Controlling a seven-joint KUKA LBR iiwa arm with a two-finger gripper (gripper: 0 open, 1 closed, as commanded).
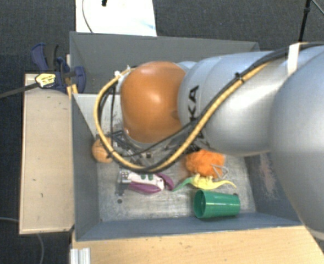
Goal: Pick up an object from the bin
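Observation:
The dark body of my gripper (132, 147) shows just under the arm's orange cover, low over the left half of the bin. Directly below it on the floor lies a purple and white tool-like thing (145, 183) with a small grey metal end at its left. A small tan ball (100, 150) rests against the left wall, beside the gripper. To the right lie an orange fuzzy lump (204, 161) and a curved yellow piece (212, 183).
A green cup (217, 204) lies on its side near the bin's front wall, right of centre. The thick arm and its cables cover the bin's back and right side. Bare floor shows at the front left.

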